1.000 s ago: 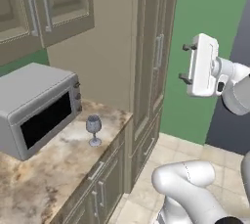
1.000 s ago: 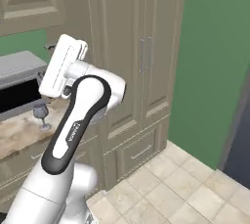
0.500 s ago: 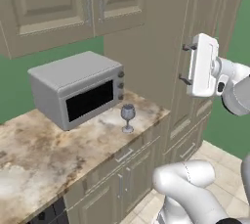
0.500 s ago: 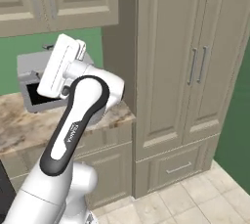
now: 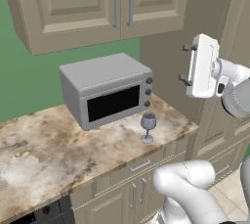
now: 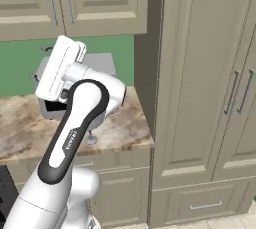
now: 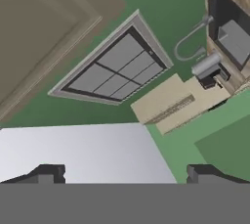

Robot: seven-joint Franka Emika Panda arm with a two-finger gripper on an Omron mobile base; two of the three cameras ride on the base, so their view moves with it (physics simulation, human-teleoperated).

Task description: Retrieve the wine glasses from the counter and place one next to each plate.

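One wine glass (image 5: pixel 148 127) stood upright on the counter (image 5: pixel 58 149), well below and left of the raised gripper (image 5: pixel 184 63), jaws spread wide, holding nothing.

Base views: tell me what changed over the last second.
The whole picture shifted, so the base and its cameras moved: the counter, microwave and wine glass now sit near the middle of the left base view. The glass itself stands where it did, in front of the microwave. The gripper stayed raised, open and empty.
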